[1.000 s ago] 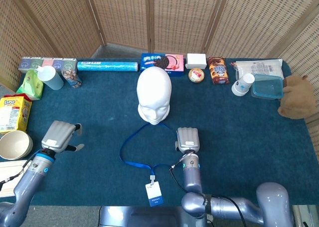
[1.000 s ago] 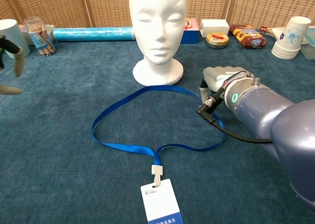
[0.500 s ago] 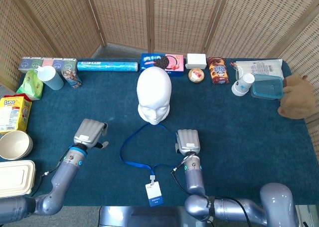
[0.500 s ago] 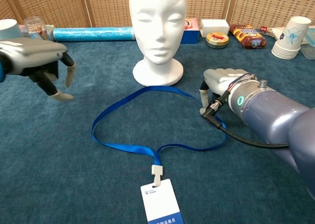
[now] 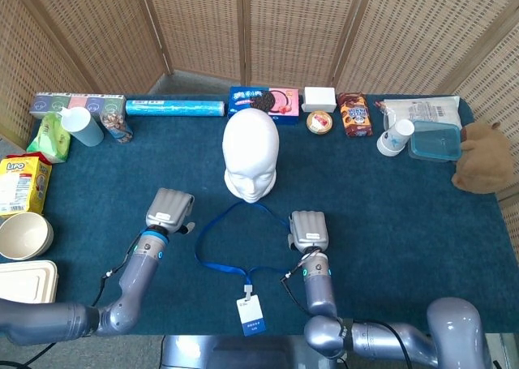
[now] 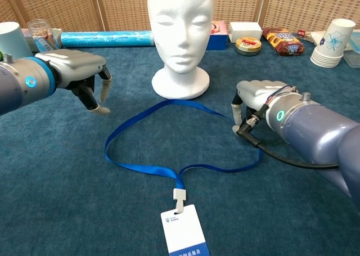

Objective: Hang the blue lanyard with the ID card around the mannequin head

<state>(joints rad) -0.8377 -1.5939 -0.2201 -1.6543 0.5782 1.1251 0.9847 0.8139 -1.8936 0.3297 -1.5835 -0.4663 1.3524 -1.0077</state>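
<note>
The white mannequin head stands upright mid-table. Just in front of it the blue lanyard lies as an open loop flat on the cloth, and its ID card sits near the front edge. My left hand hovers just left of the loop with its fingers hanging down and apart, holding nothing. Over the loop's right side is my right hand, fingertips pointing down and pinching the strap.
Along the back edge lie a blue roll, a cookie box, snack packs and stacked paper cups. A blue container and a brown plush sit at the right. A bowl and a yellow pack are at the left.
My left hand has swung in from the far left to just beside the loop's left side. The right hand has shifted slightly. The lanyard's right side has moved slightly with it.
</note>
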